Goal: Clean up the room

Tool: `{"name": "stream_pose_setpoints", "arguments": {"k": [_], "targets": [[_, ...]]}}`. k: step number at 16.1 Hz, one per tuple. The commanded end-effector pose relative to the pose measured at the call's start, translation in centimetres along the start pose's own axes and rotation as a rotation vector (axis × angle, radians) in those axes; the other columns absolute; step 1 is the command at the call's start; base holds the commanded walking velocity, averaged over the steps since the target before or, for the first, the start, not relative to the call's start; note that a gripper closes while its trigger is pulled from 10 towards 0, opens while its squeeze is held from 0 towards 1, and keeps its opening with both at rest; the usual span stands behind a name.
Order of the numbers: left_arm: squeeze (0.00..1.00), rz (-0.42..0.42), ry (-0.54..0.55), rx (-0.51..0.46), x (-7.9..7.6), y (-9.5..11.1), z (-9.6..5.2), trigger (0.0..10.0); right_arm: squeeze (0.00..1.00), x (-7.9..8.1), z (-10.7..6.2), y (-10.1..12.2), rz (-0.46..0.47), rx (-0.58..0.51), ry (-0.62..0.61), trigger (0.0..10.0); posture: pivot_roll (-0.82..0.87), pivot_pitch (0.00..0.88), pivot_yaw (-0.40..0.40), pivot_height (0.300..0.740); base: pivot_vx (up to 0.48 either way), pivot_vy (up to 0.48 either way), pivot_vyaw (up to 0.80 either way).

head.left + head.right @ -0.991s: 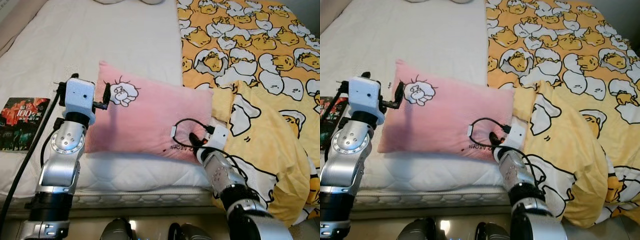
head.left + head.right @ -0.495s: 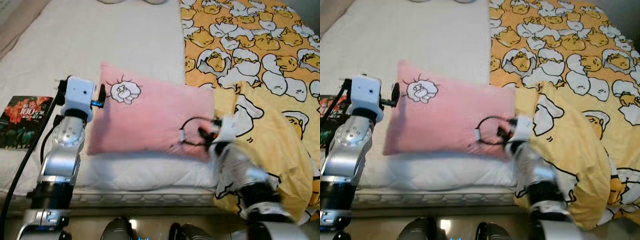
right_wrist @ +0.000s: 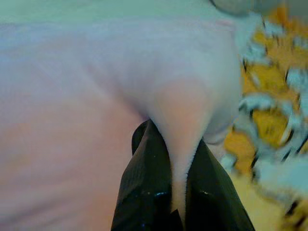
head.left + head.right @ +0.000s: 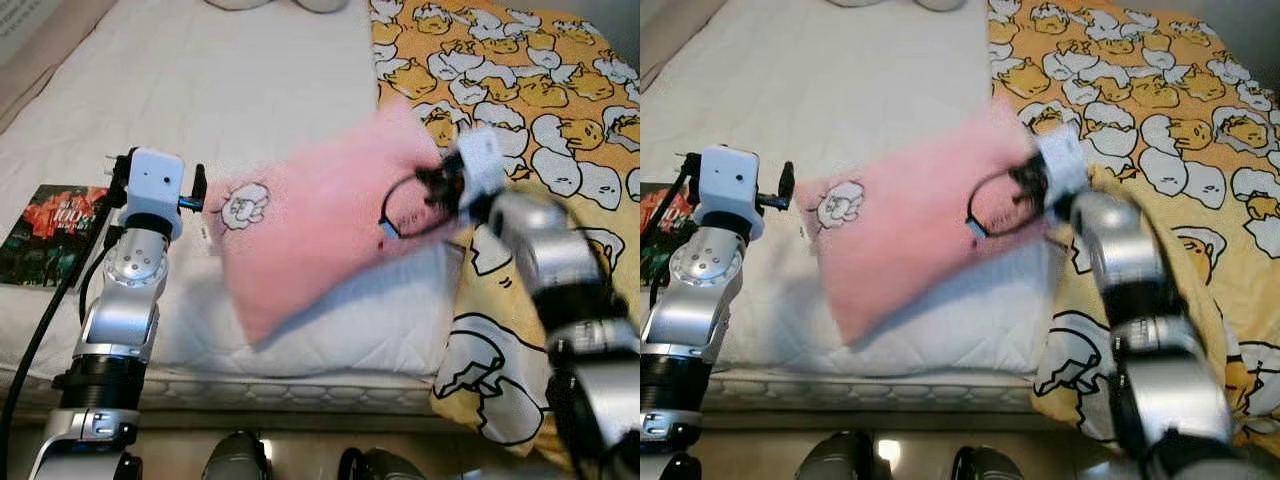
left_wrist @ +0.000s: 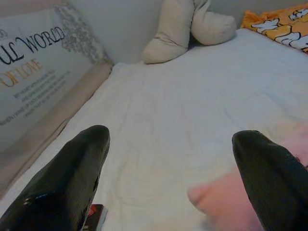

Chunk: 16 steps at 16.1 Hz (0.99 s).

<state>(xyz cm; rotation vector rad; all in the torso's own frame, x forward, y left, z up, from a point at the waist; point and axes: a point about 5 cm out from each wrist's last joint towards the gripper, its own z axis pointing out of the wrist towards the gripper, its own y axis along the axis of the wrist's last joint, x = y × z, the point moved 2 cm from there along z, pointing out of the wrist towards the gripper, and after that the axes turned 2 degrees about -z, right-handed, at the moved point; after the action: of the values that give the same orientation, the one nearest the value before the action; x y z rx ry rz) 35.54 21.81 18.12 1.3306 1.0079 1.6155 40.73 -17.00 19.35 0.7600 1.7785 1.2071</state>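
Observation:
A pink pillow [image 4: 320, 230] with a small cartoon print hangs tilted above the white mattress [image 4: 230, 80], its right end raised and blurred. My right gripper [image 4: 440, 185] is shut on that raised edge; in the right wrist view the pink fabric [image 3: 96, 96] is pinched between the two black fingers [image 3: 144, 183]. My left gripper [image 4: 197, 185] stands open just left of the pillow's upper left corner, apart from it. In the left wrist view a pink corner [image 5: 226, 202] lies between the spread fingers [image 5: 72, 178].
A yellow cartoon-print blanket [image 4: 520, 80] covers the bed's right half and hangs over the front edge. A dark book [image 4: 55, 235] lies on the mattress at the left. Beige pillows [image 5: 187, 29] sit at the head of the bed, beside a lettered panel [image 5: 33, 62].
My right gripper has lifted the pillow's right end up and toward the far side, so the pillow now hangs tilted. The left gripper has stayed near the pillow's left corner.

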Motion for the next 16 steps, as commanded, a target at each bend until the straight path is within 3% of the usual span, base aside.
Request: {"name": "stream_pose_setpoints", "arguments": {"k": [1,2,3,7,8,10,12,13,15,16], "targets": [[0.00,0.003,0.009,-0.012,0.0,0.2,0.0,10.0,0.00,-1.1,-0.3,1.2,-0.062,-0.028,-0.015,0.0,0.08,0.041,-0.085,0.740,0.000,0.000,0.00],[0.00,0.001,0.018,-0.002,0.1,0.0,-0.1,10.0,0.00,-1.4,0.2,2.7,-0.210,-0.019,0.035,0.0,0.08,0.045,-0.087,0.740,0.000,0.000,0.00],[0.00,-0.004,0.018,0.011,-0.1,-0.1,-0.2,10.0,0.00,-1.5,0.4,2.4,-0.319,0.037,0.068,0.0,0.09,0.049,-0.088,0.740,0.000,0.000,0.00],[0.00,-0.082,-0.014,0.070,-1.8,-0.4,-0.6,10.0,0.00,-2.3,0.5,1.9,-0.494,0.155,0.108,0.0,0.10,0.058,-0.084,0.740,0.000,0.000,0.00],[0.00,-0.114,-0.043,0.082,-2.9,-0.1,-0.9,10.0,0.00,-2.3,0.4,2.0,-0.589,0.190,0.156,0.0,0.11,0.063,-0.082,0.740,0.000,0.000,0.00],[0.00,-0.147,-0.097,0.078,-4.7,0.8,-1.3,10.0,0.00,-3.4,0.3,3.8,-0.718,0.208,0.129,0.0,0.12,0.067,-0.079,0.740,0.000,0.000,0.00],[0.00,-0.157,-0.116,0.079,-5.6,1.1,-1.5,10.0,0.00,-4.5,0.2,5.9,-0.718,0.160,0.040,0.0,0.12,0.068,-0.081,0.740,0.000,0.000,0.00],[0.00,-0.165,-0.123,0.085,-5.9,1.1,-1.6,10.0,0.00,-5.4,0.1,7.2,-0.682,0.111,-0.062,0.0,0.12,0.069,-0.081,0.740,0.000,0.000,0.00],[0.00,-0.169,-0.137,0.089,-6.5,1.2,-1.7,10.0,0.00,-6.7,-0.4,8.5,-0.532,0.029,-0.179,0.0,0.11,0.069,-0.081,0.740,0.000,0.000,0.00],[0.00,-0.169,-0.141,0.096,-6.7,1.2,-1.8,10.0,0.00,-7.9,-1.0,8.8,-0.366,-0.033,-0.272,0.0,0.11,0.072,-0.079,0.740,0.000,0.000,0.00]]}}
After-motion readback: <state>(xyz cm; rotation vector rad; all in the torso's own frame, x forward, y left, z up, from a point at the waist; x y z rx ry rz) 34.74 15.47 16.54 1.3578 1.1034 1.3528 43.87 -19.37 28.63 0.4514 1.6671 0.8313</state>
